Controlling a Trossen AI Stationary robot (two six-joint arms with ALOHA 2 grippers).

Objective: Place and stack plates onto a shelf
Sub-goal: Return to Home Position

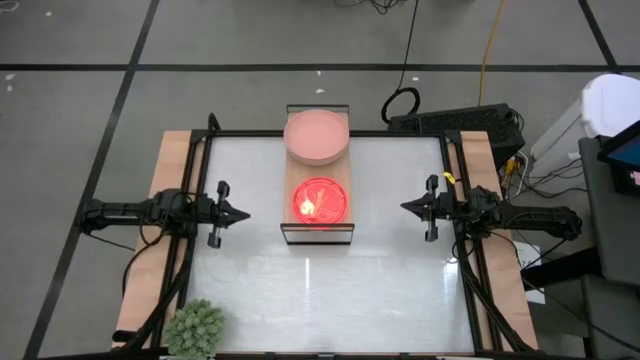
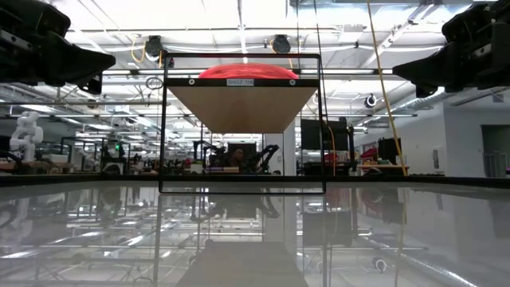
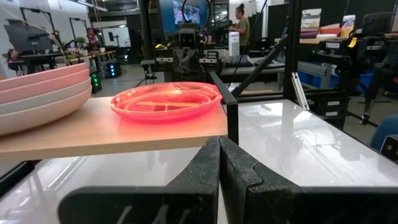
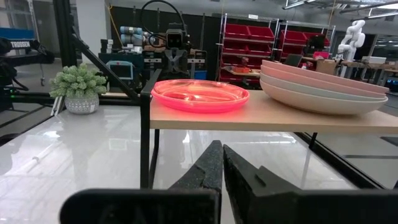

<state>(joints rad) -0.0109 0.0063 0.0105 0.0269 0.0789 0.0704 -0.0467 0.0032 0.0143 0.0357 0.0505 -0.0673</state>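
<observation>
White and shiny, the table (image 1: 330, 290) has no plates left on it that I can see. The shelf (image 1: 292, 170) stands at its far middle. A pile of big pale plates (image 1: 316, 135) sits on the shelf's far end, and the small bright pink plates (image 1: 320, 201) sit on its near end. So I think the job is about done, and only going home is left. The green plant ball (image 1: 195, 328) is at the near left corner, well apart. My left gripper (image 1: 246, 212) and right gripper (image 1: 405, 207) wait on each side of the shelf, fingers pressed together, holding nothing. Nothing blocks me.
</observation>
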